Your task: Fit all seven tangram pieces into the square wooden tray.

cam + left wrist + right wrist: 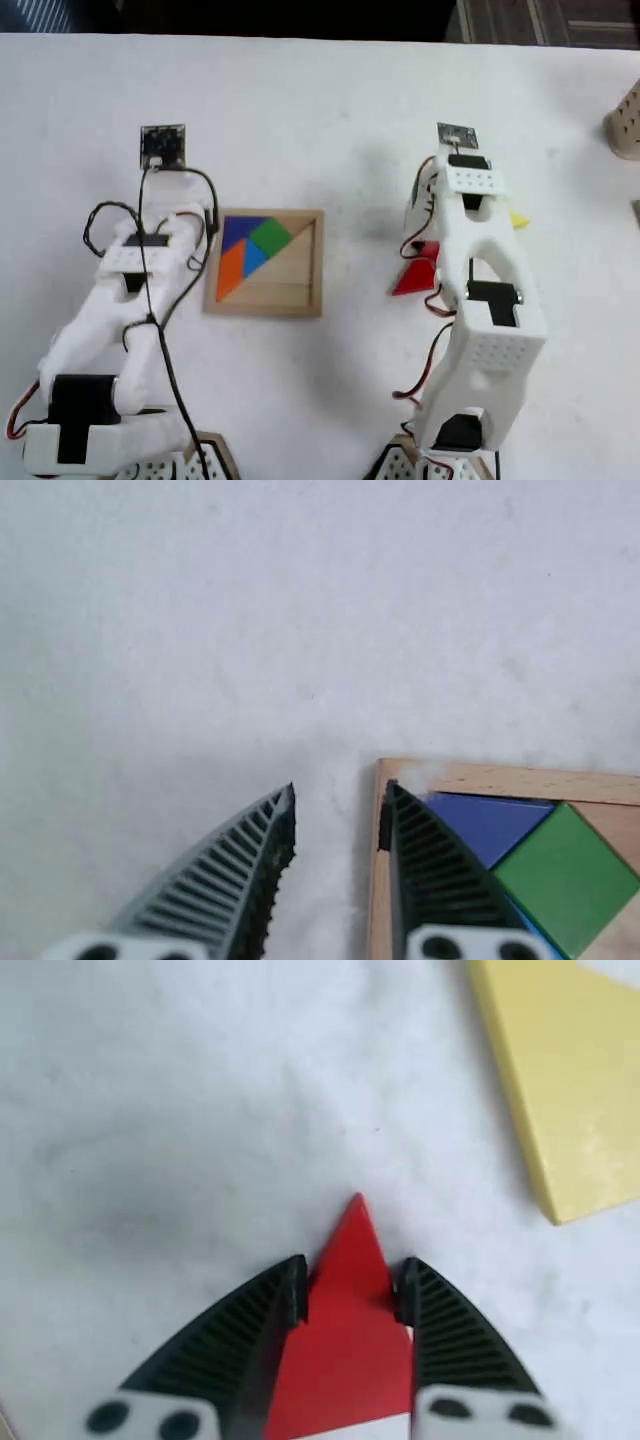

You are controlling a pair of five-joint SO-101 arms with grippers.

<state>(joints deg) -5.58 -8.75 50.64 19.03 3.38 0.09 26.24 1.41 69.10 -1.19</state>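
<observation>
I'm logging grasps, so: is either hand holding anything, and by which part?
The right hand grips the red triangle by its two slanted edges, just behind the pointed tip. The left hand is open, holding nothing, at the tray corner.

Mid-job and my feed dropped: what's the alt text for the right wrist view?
The right gripper is shut on the pointed end of a red triangle, pressing on both slanted edges. Below is the white table, where a yellow piece lies apart from the triangle.
</observation>
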